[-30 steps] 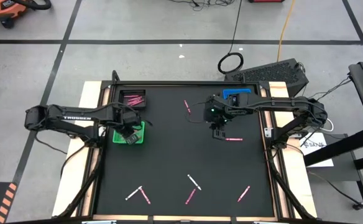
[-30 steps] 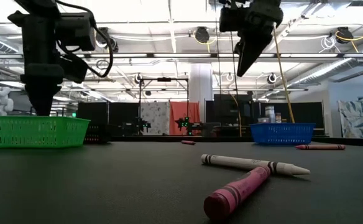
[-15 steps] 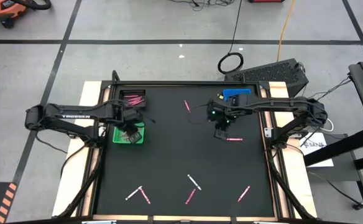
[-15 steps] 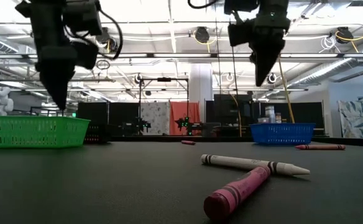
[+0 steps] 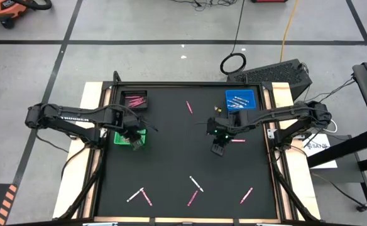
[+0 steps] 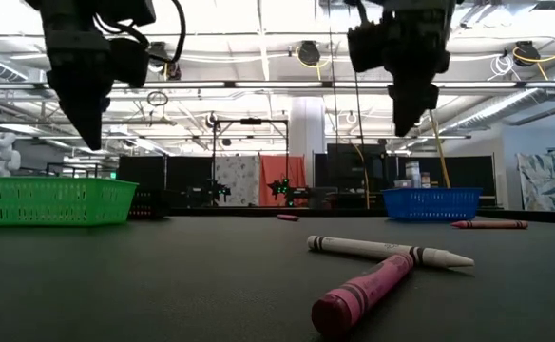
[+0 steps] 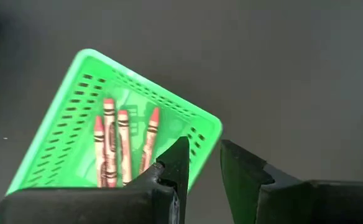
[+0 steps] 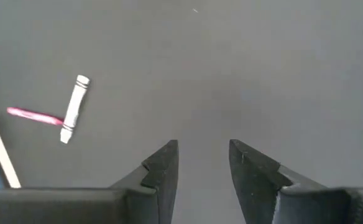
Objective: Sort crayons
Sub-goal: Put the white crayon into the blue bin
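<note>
Pink and white crayons lie scattered on the black table: a pink one at the far middle (image 5: pixel 188 107), a pink one right of centre (image 5: pixel 237 140), and several near the front edge, such as a white one (image 5: pixel 197 183) and a pink one (image 5: pixel 192 198). My left gripper (image 5: pixel 135 143) hangs open and empty above the near right corner of the green tray (image 7: pixel 76 118), which holds several crayons (image 7: pixel 122 146). My right gripper (image 5: pixel 217 149) hangs open and empty above bare table at the centre. Its wrist view shows a white crayon (image 8: pixel 74 109) lying across a pink one (image 8: pixel 35 116).
A dark tray (image 5: pixel 134 99) with pink crayons stands at the far left, just beyond the green tray (image 5: pixel 124 136). A blue tray (image 5: pixel 241 99) stands at the far right. A white crayon (image 6: pixel 387 251) and a pink crayon (image 6: pixel 363 290) lie crossed near the low camera.
My left gripper has risen out of the green tray and gone a little toward the near edge, over the tray's corner. My right gripper has gone toward the near edge, away from the pink crayon right of centre. No crayon has moved.
</note>
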{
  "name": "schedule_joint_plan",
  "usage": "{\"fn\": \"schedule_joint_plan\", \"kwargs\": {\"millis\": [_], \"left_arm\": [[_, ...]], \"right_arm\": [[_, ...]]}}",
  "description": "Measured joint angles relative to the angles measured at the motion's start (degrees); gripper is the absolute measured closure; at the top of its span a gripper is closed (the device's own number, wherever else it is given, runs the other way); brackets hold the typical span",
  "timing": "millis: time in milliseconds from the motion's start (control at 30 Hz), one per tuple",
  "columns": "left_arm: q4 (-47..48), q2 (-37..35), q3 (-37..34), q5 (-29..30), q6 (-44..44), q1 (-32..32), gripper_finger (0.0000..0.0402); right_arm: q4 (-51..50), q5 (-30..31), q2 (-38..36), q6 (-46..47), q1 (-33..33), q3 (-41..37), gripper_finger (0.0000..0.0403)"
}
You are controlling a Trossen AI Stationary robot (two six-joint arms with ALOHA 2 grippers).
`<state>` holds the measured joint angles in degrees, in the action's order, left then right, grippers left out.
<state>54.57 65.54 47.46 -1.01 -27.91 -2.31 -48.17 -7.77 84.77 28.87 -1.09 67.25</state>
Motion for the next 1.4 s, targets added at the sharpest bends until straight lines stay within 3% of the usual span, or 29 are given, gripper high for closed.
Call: {"fn": "schedule_joint_plan", "kwargs": {"millis": [67, 200, 633, 900, 1167, 1400], "left_arm": [[0.0, 0.0, 0.0, 0.0, -0.3, 1.5, 0.0314], [0.0, 0.0, 0.0, 0.0, -3.0, 4.4, 0.0314], [-1.7, 0.0, 0.0, 0.0, -3.3, 10.3, 0.0314], [-1.7, 0.0, 0.0, 0.0, -3.5, 12.8, 0.0314], [-1.7, 0.0, 0.0, -0.3, -4.8, 14.5, 0.0314], [-1.7, 0.0, -0.1, -0.3, -4.8, 14.8, 0.0314]], "right_arm": [[2.3, -0.1, 0.2, 1.0, -0.8, -0.1, 0.0273], [8.0, -5.9, 1.1, 2.7, -1.0, -0.1, 0.0273], [24.5, -4.3, 6.9, 23.7, -13.9, -0.1, 0.0328], [37.1, -4.0, 12.0, 30.5, -18.5, -0.1, 0.0311], [36.8, 0.3, 16.9, 32.3, -19.8, 0.0, 0.0262], [31.7, 0.1, 21.5, 33.2, -20.3, 3.2, 0.0253]]}}
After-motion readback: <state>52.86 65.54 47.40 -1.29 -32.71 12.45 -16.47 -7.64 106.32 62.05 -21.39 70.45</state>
